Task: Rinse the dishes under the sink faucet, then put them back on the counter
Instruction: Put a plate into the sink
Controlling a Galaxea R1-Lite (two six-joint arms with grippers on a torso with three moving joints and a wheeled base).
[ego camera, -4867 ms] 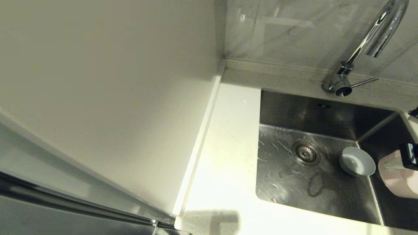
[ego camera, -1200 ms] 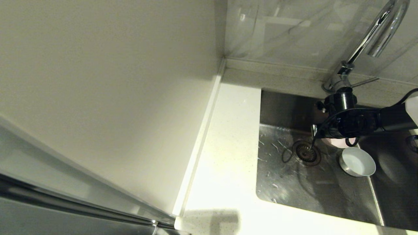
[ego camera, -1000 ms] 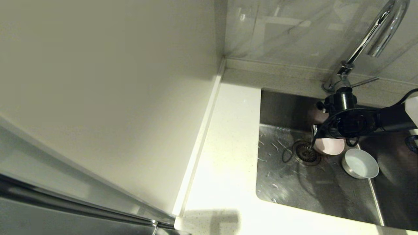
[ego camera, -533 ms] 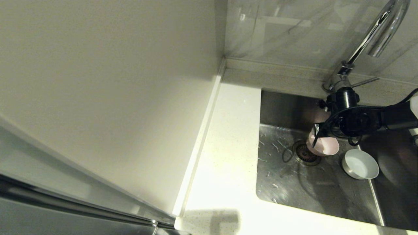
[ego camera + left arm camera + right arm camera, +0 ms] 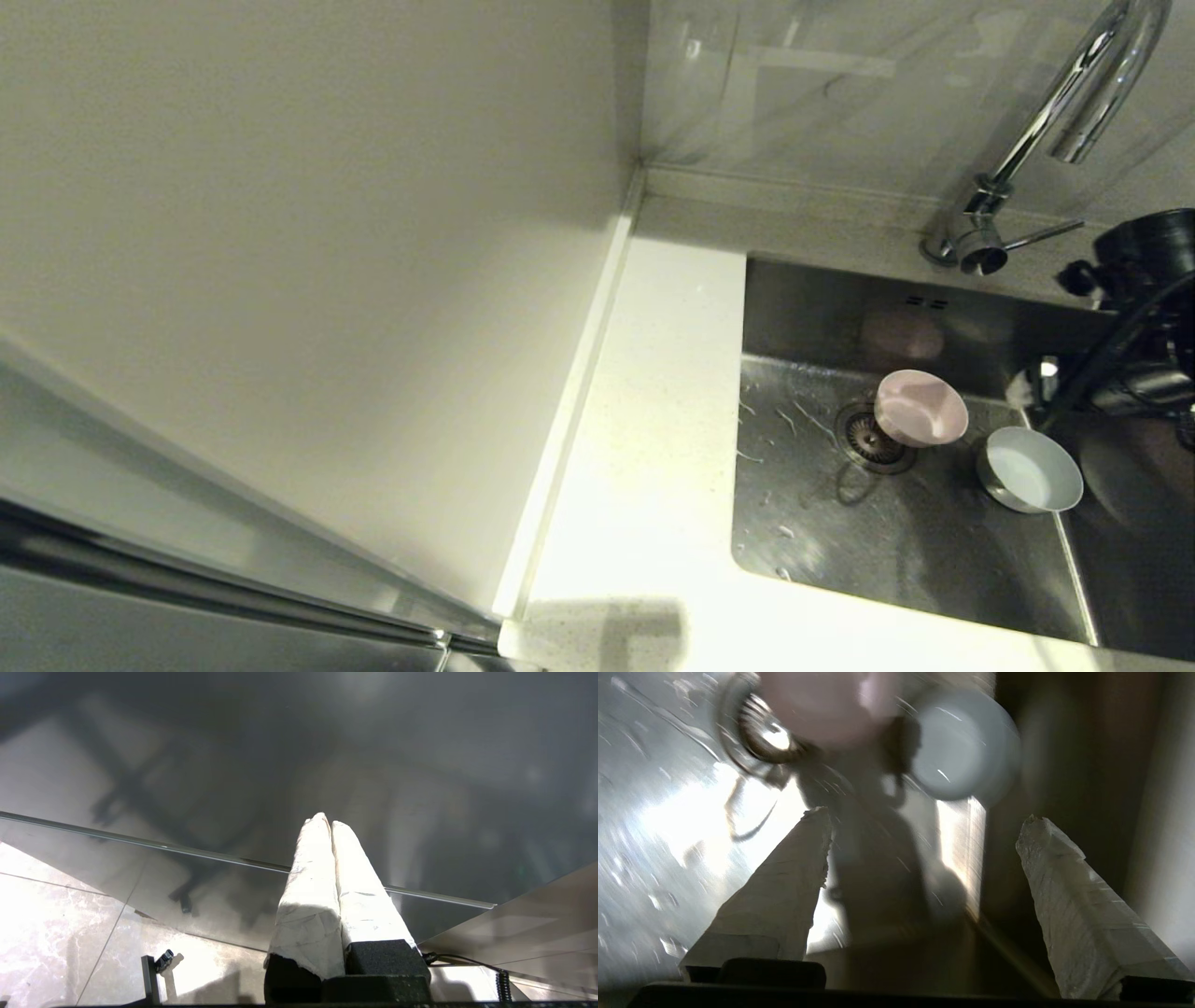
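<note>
Overhead, the head view shows the right arm at the right edge of the picture, its dark wrist housing above the far right part of the sink (image 5: 812,523); the right gripper (image 5: 1032,385) shows only as a pale tip near the basin's back wall, so its opening cannot be judged from here. The pink bowl (image 5: 920,408) sits in the basin, overlapping the drain strainer (image 5: 864,439), free of any grip. The blue-green bowl (image 5: 1029,469) rests just beside it, apart from it. The faucet (image 5: 1036,140) stands on the back ledge, its spout high above the basin. The counter (image 5: 653,420) lies left of the sink.

Next, the left wrist view: the left gripper (image 5: 327,823) has its two white-wrapped fingers pressed together, holding nothing, pointed at a glossy dark panel.

Finally, the right wrist view: the right gripper (image 5: 924,821) has its fingers spread wide and empty, aimed down at the wet basin floor (image 5: 668,858). Both bowls lie beyond the fingertips, blurred.
</note>
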